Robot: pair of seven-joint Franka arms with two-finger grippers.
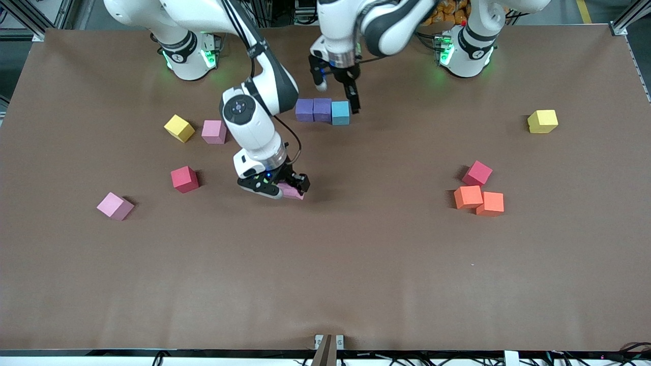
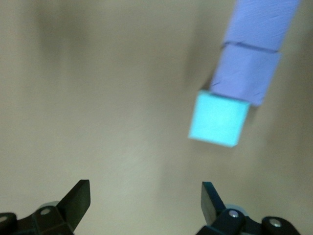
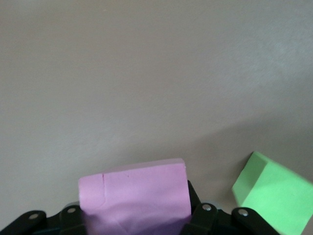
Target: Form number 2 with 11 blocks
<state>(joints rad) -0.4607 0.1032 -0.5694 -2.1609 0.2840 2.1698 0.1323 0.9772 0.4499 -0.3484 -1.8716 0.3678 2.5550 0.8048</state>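
Pink block (image 1: 292,191) sits clamped in the right pincer (image 1: 285,187), well above the desk (image 1: 325,264) at frame centre. Its goal, the started row of two purple blocks (image 1: 313,110) and light blue block (image 1: 341,113), lies up-frame. Above that row's blue end hangs the left pincer (image 1: 335,91), spread wide and empty. A green block (image 3: 271,196) lies just beside the held cube.

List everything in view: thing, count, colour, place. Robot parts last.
Purple blocks: 2, purple, in a row with the blue block.
Blue block: 1, light blue, at the row's end toward the left arm.
Yellow blocks: 2, one toward each arm's end.
Pink blocks: 3, two loose, one held.
Red blocks: 2, apart.
Orange blocks: 2, touching.
Green block: 1, by the held block.
Left gripper: open, over the row.
Right gripper: shut on a pink block.
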